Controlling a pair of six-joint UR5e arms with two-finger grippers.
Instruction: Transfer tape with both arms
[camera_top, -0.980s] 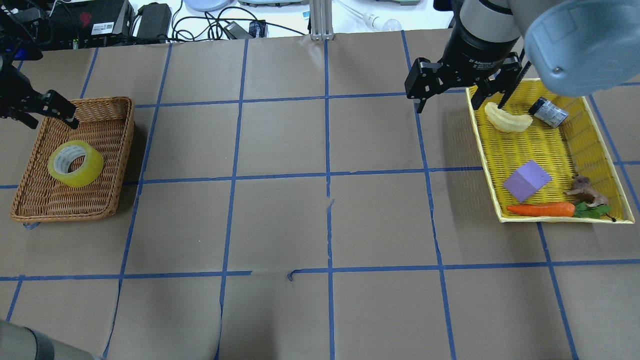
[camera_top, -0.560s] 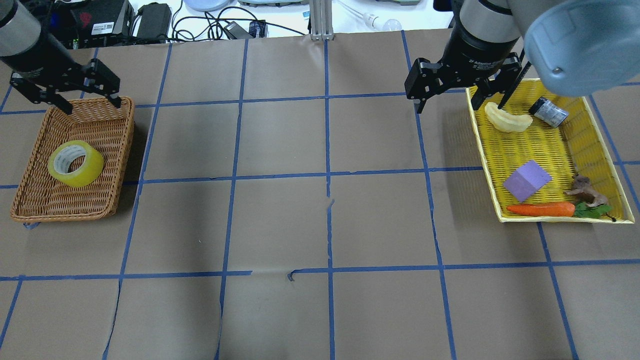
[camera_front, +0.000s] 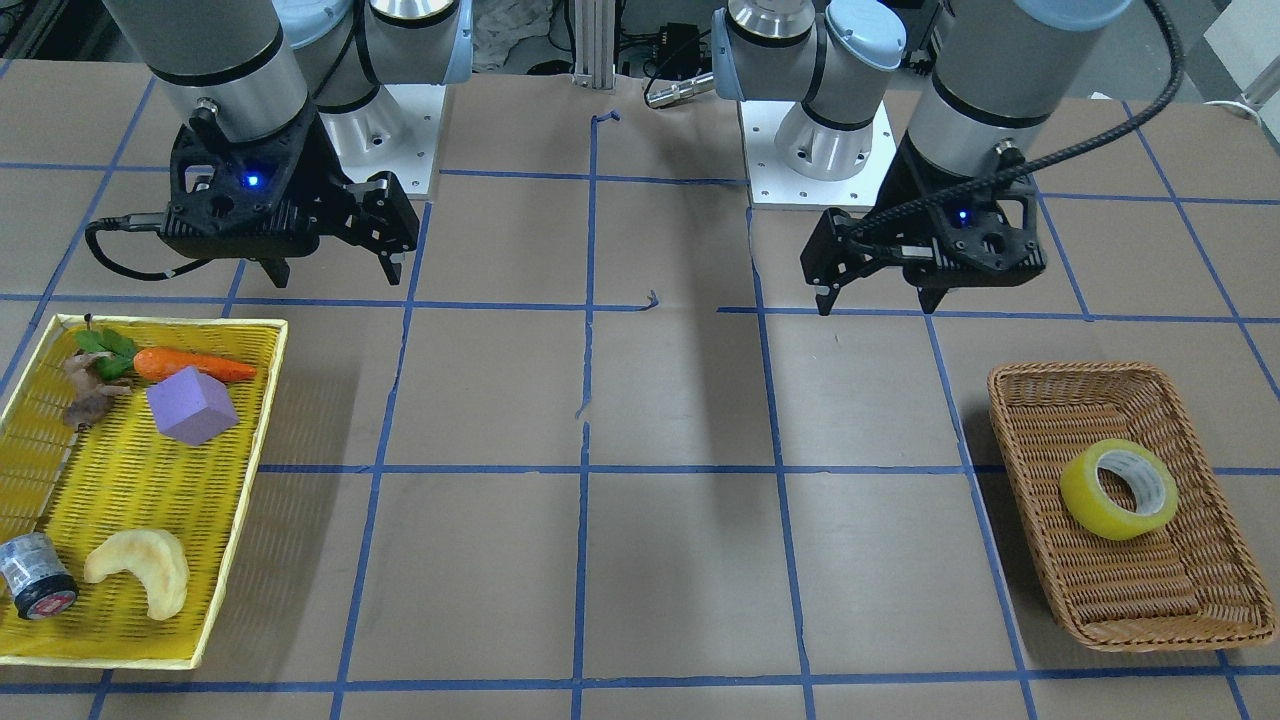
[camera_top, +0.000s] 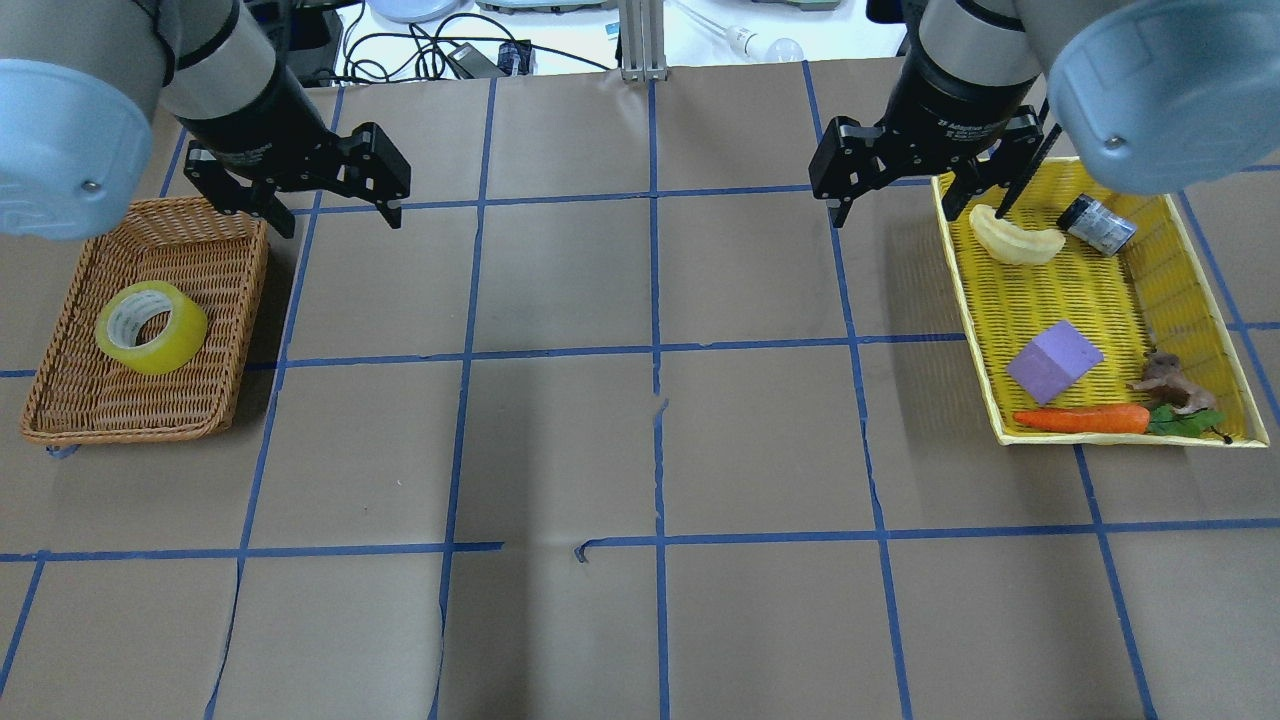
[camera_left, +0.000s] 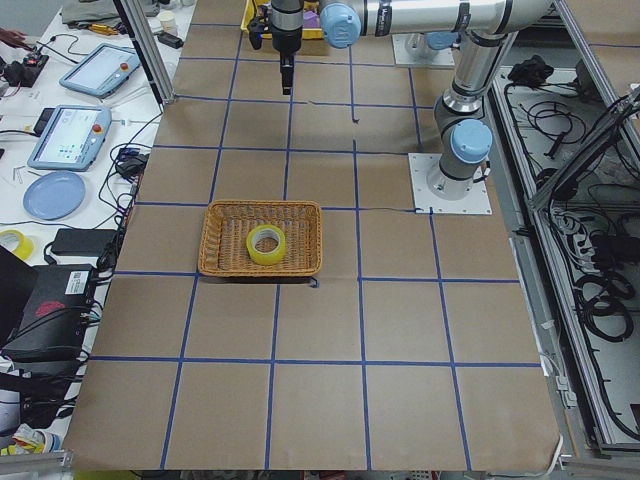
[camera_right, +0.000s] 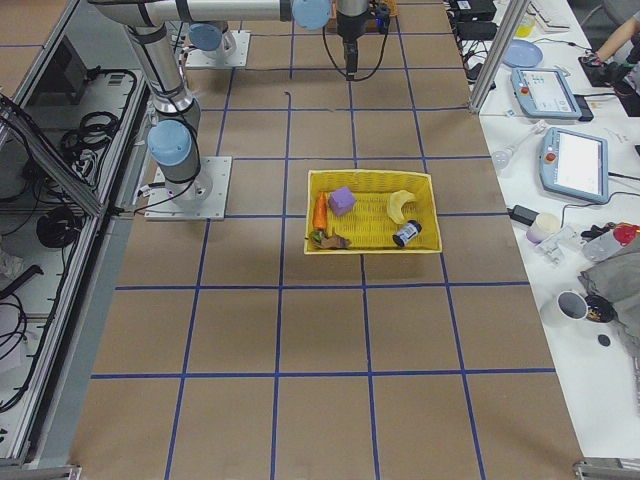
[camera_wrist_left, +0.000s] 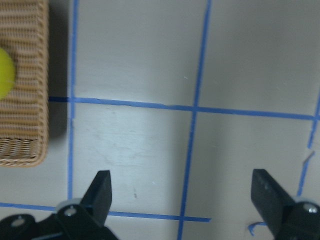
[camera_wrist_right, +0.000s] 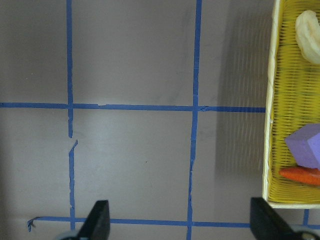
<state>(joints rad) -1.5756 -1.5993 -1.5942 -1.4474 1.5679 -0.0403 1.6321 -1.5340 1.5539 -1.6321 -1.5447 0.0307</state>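
The yellow tape roll (camera_top: 152, 328) lies in a brown wicker basket (camera_top: 130, 410) at the table's left end; it also shows in the front view (camera_front: 1118, 490), the left side view (camera_left: 265, 245), and at the edge of the left wrist view (camera_wrist_left: 5, 72). My left gripper (camera_top: 340, 222) (camera_front: 876, 305) hangs open and empty above the table, just past the basket's far right corner. My right gripper (camera_top: 905, 215) (camera_front: 333, 278) is open and empty beside the yellow tray's far left corner. Both wrist views show wide-open fingers over bare paper (camera_wrist_left: 181, 185) (camera_wrist_right: 180, 210).
A yellow mesh tray (camera_top: 1100, 290) at the right end holds a carrot (camera_top: 1080, 418), a purple block (camera_top: 1054, 362), a pale crescent (camera_top: 1015, 240), a grey-and-black cylinder (camera_top: 1097, 224) and a small brown figure (camera_top: 1170, 378). Brown paper with blue tape lines covers the table.
My left arm has swung rightward from the table's left edge, across the basket's far rim, to beside its far right corner. The right arm and the tape have not moved.
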